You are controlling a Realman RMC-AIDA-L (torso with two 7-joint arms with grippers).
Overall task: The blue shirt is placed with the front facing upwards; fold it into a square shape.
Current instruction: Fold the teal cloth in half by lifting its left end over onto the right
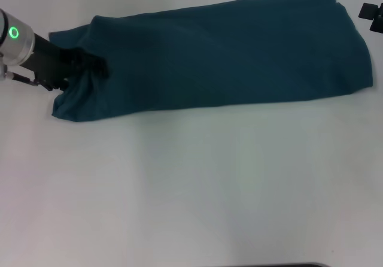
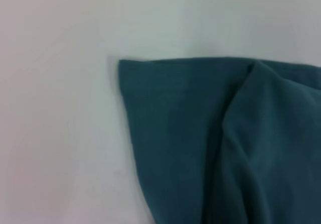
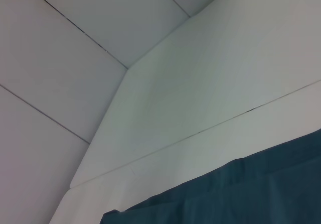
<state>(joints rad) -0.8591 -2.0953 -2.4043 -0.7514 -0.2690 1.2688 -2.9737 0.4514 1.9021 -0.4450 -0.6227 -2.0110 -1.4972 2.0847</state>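
Note:
The blue shirt lies as a long, dark teal strip across the far part of the white table, with no lettering showing. My left gripper is at the shirt's left end, shut on bunched fabric there. The left wrist view shows a shirt corner flat on the table, with a ridge of cloth rising beside it. My right gripper is at the far right edge of the head view, just past the shirt's right end and apart from it. The right wrist view shows the shirt's edge.
The white table stretches bare in front of the shirt. The right wrist view shows white and grey panels beyond the shirt.

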